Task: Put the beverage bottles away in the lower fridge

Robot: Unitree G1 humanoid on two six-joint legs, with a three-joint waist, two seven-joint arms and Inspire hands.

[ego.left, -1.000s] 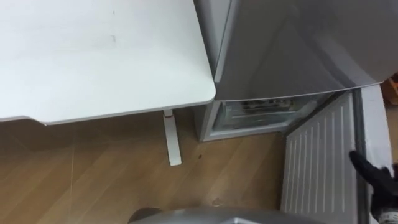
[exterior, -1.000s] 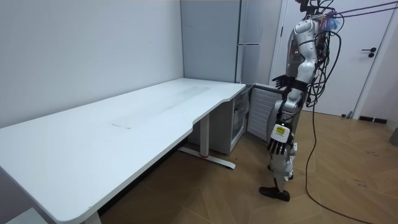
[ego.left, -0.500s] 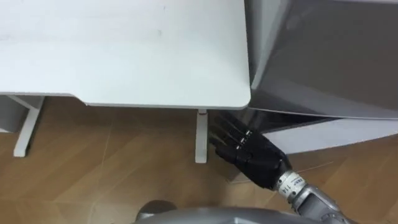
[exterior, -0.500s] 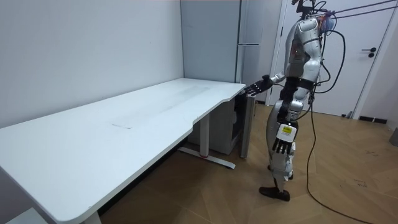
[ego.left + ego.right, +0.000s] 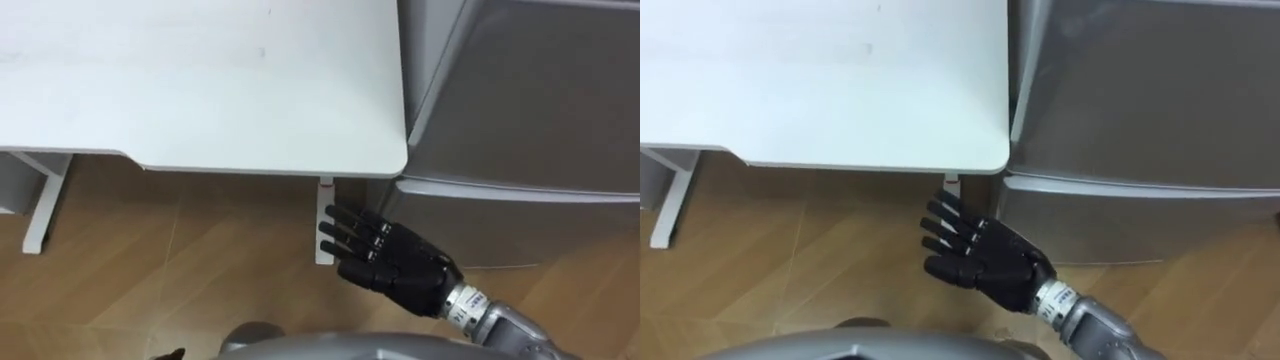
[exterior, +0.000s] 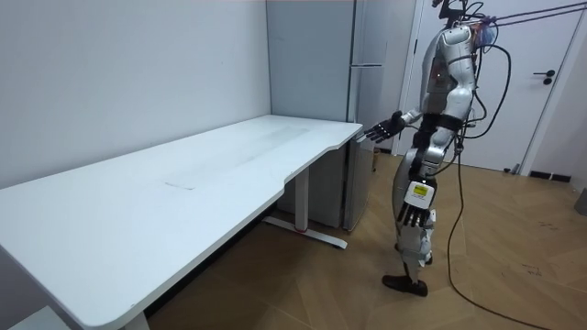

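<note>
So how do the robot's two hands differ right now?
The right hand reaches forward near the table corner by the fridge; the left hand hangs at the robot's side. The right hand's fingers are stretched straight; the left hand's hang relaxed, pointing down. Both are open and hold nothing.

**Silver Frame, Black Hands**

The robot's body is silver-grey with dark joints. Its right hand (image 5: 385, 262) is black and segmented, with small pale marks on the fingers. A ribbed silver wrist cuff joins it to a grey forearm. The left hand (image 6: 410, 217) is black too, below a yellow-and-white tag. Dark cables hang from its back.
</note>
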